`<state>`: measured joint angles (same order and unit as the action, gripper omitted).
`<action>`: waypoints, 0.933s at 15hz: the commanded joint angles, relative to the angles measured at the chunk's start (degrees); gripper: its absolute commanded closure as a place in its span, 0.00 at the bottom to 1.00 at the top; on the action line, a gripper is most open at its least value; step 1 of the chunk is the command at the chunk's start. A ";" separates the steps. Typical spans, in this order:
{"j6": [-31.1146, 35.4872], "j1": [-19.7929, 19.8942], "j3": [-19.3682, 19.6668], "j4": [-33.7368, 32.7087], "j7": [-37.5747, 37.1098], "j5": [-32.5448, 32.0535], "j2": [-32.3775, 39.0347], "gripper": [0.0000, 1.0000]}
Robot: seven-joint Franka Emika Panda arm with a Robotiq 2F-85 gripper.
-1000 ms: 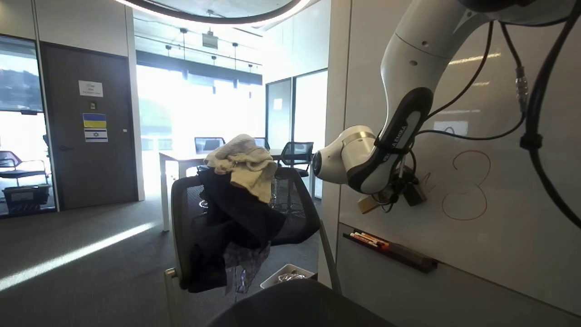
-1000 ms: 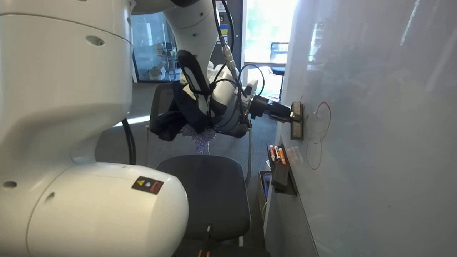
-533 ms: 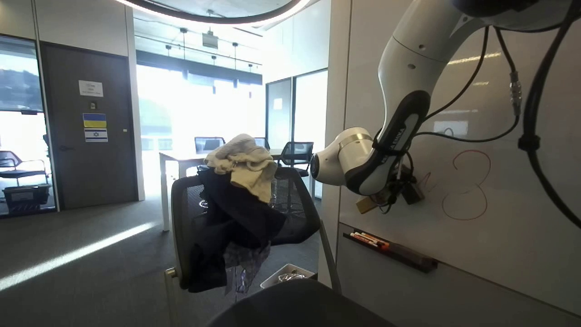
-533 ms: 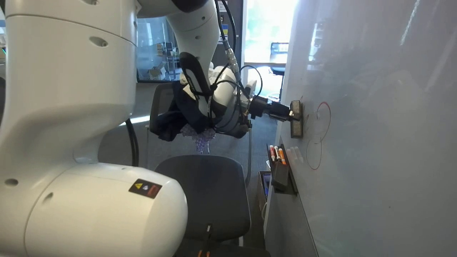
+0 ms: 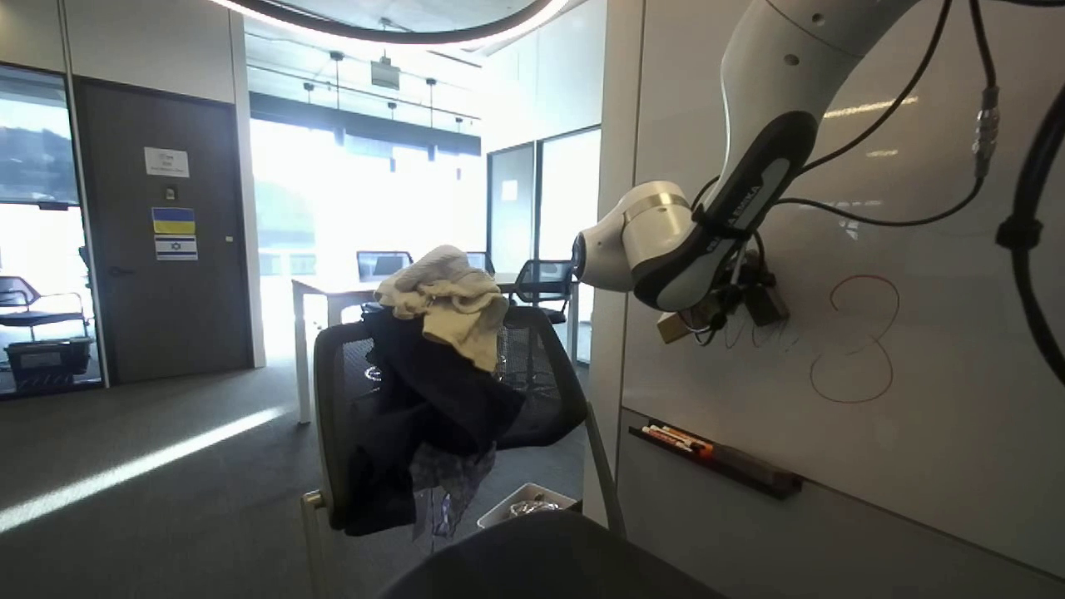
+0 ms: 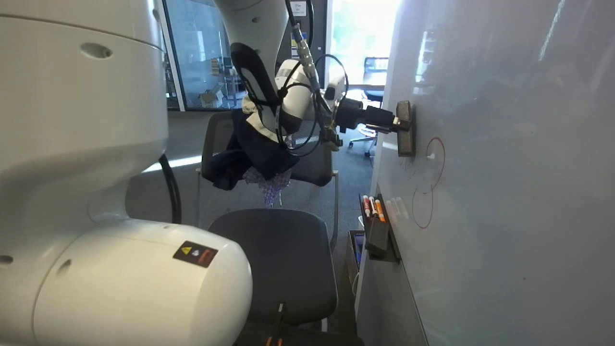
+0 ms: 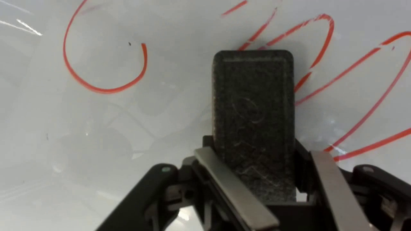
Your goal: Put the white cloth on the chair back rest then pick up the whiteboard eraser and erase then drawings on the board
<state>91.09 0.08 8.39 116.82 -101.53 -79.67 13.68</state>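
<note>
A dark grey felt whiteboard eraser (image 7: 253,96) is held between the fingers of my gripper (image 7: 253,150), which is shut on its sides. In both exterior views the eraser (image 6: 406,142) (image 5: 765,306) stands upright against or very near the whiteboard (image 6: 504,202). My gripper (image 6: 399,124) points at the board. A red 3-like curve (image 5: 892,363) remains visible to one side. In the wrist view, broken red zigzag strokes (image 7: 383,94) run beside and partly under the eraser. The white cloth (image 5: 453,287) lies bunched over the top of the chair back rest (image 5: 545,399).
A dark cloth (image 5: 441,383) and a patterned cloth hang on the same back rest. A marker tray (image 6: 387,258) below the drawings holds several markers (image 6: 373,207) and a dark block (image 6: 378,236). The chair seat (image 6: 274,259) and a white bin (image 5: 497,514) stand near the board.
The arm, gripper and eraser have moved up along the board, mostly in the last half second. Faint broken strokes now show below the eraser. The cloths have not moved.
</note>
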 commanded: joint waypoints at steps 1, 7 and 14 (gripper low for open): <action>-0.51 2.10 -1.10 -2.55 0.25 -3.09 1.39 0.69; 1.93 2.70 -2.25 -7.20 -0.42 -4.52 9.78 0.69; 2.49 4.24 -2.01 -7.64 -0.56 -3.94 14.89 0.69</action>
<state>93.19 1.90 6.11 109.75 -101.54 -81.97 28.16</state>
